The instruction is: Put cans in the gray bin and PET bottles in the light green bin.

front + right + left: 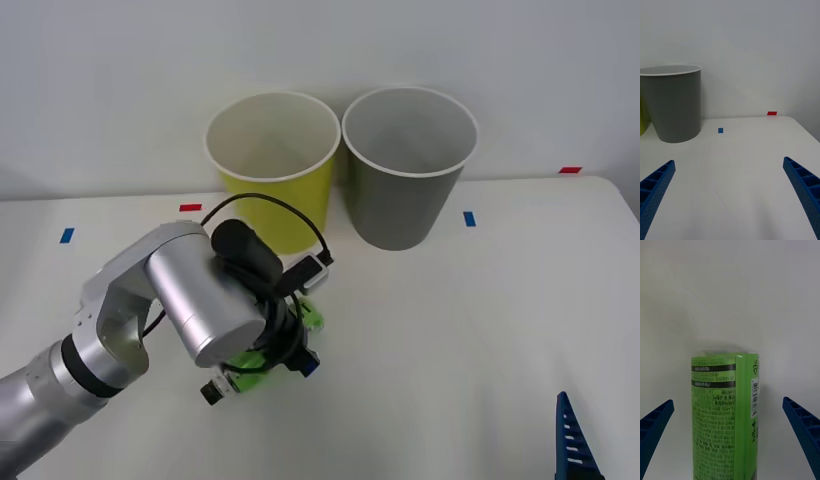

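A PET bottle [245,366] with a bright green label and a black cap lies on the white table, in front of the light green bin [275,170]. My left gripper [290,345] is down over it. In the left wrist view the gripper [728,401] is open, and the bottle [726,412] stands between the two blue fingers without touching them. The gray bin [405,170] stands right of the light green one, and it is also in the right wrist view [673,105]. My right gripper [729,161] is open and holds nothing, low at the near right [572,440]. Cans are out of view.
Small tape marks lie on the table: red [190,207] and blue [66,236] at the left, blue [469,218] and red [569,170] at the right. The two bins stand almost touching at the back, against a white wall.
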`<action>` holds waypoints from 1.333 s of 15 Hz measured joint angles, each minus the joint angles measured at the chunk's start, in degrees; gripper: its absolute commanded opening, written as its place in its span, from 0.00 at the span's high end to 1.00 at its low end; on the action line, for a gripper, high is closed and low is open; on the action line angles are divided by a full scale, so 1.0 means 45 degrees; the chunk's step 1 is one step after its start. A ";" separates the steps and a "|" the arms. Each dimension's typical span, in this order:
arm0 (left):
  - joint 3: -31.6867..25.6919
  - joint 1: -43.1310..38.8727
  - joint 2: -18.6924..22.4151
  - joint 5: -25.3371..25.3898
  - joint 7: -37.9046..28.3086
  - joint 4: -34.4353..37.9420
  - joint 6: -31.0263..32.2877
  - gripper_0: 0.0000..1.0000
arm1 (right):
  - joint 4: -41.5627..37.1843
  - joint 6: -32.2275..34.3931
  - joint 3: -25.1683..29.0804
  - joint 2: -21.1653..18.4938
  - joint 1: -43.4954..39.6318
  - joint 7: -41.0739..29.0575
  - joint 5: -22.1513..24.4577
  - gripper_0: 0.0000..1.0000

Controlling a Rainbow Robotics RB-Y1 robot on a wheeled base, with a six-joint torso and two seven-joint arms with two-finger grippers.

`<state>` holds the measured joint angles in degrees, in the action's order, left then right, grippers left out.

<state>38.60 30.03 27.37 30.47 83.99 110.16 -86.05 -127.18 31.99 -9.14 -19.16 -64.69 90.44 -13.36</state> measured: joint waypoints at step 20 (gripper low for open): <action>-0.0971 0.0926 -0.2201 -0.0821 -0.0204 -0.2259 -0.2679 0.00 | 0.0000 0.0000 0.0000 0.0000 0.0000 0.0000 0.0000 0.00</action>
<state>34.23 34.20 17.46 26.77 83.08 100.00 -98.11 -127.18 31.99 -9.14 -19.16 -64.69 90.44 -13.36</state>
